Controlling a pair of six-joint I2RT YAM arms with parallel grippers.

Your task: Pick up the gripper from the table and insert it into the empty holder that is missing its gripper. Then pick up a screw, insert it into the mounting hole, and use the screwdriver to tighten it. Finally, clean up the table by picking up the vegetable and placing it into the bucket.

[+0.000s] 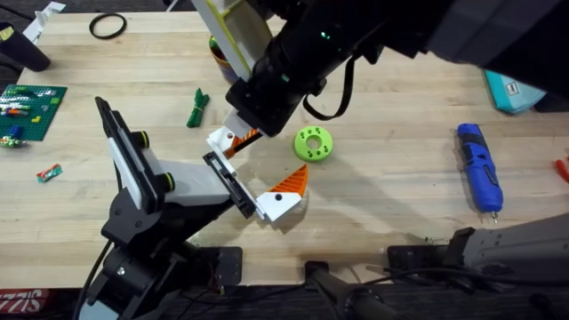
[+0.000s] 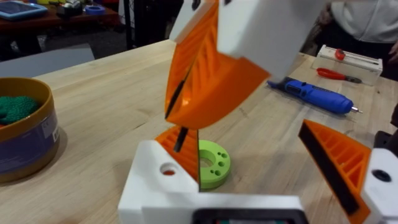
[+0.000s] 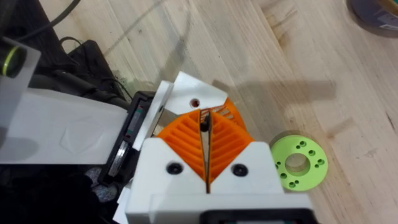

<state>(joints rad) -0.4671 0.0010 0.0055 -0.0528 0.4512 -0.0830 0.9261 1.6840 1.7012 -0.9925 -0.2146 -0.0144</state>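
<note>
Yellow-rimmed bucket [image 2: 25, 134] (green item [image 2: 17, 107] inside), wooden table [image 2: 112, 81]

Your middle lane is crowded: the right pincer [image 1: 238, 135] hangs low over the left pincer [image 1: 253, 178], with the green disc [image 1: 313, 143] just beside them. You have bare table [image 1: 400, 116] between that disc and the screwdriver [image 1: 478, 166], and open wood left of the vegetable [image 1: 196, 108]
</note>
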